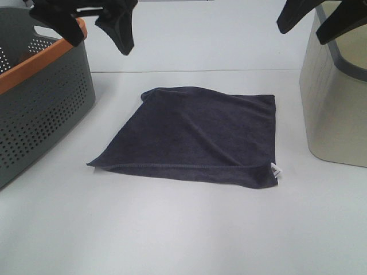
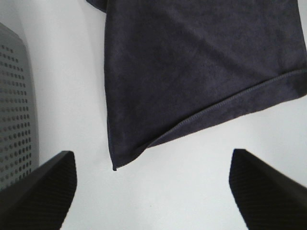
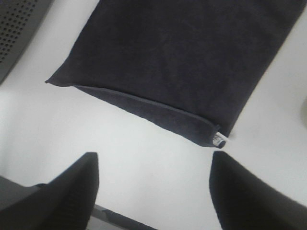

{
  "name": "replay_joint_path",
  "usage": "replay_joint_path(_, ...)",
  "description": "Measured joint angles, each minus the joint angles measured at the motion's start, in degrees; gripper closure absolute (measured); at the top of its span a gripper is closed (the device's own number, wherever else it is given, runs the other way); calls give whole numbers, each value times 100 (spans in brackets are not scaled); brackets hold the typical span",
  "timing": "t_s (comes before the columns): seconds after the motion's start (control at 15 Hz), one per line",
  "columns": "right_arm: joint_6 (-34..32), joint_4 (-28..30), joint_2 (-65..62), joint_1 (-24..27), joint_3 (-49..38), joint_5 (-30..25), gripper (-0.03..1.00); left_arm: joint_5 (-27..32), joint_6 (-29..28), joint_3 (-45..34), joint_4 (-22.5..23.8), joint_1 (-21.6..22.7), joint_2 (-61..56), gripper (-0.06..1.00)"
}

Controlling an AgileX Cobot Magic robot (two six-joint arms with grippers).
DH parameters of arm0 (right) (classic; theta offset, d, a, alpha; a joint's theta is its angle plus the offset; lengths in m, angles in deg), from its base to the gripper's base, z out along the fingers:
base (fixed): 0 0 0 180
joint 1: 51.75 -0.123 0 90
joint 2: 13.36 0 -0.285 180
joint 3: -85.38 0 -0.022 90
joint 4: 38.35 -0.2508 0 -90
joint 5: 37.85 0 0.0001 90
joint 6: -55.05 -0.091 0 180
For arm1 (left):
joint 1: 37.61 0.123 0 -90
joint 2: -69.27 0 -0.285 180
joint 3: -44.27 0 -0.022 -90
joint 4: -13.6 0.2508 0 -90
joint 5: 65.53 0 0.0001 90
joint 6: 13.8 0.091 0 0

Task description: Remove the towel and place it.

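1. We see the towel point(image 1: 198, 134) lying flat on the white table point(image 1: 183, 229), in the middle between the two baskets and touching neither.
2. Its near edge is folded over along a stitched hem, and a small white tag point(image 1: 276, 170) sticks out at the near right corner.
3. The grey perforated basket point(image 1: 40, 103) with an orange rim stands to the left; the beige basket point(image 1: 332, 109) stands to the right.
4. Our left gripper point(image 2: 152, 187) hangs above the table with its jaws spread apart and nothing between them.
5. Our right gripper point(image 3: 153, 191) is only partly open and empty, raised near the beige basket.
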Motion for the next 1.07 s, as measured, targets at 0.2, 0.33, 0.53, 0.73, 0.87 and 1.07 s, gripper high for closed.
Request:
replay_joint_path(0.2,-470,756,-212,6,17,0,31,0,-52,63,46,739,-235,13)
replay_joint_path(0.33,-647,963,-281,264,29,-6,31,0,-52,74,103,1421,-395,13)
replay_joint_path(0.53,-642,940,-298,1049,29,-6,33,0,132,74,149,2303,-498,13)
replay_joint_path(0.73,-453,997,-476,1656,0,0,34,0,367,6,183,2979,-796,13)
replay_joint_path(0.87,-258,837,-814,1662,-286,6,34,-6,418,-350,321,3042,-1226,13)
replay_joint_path(1.07,-120,791,-1879,1662,-1031,0,34,-6,413,-1547,584,3042,-2223,13)
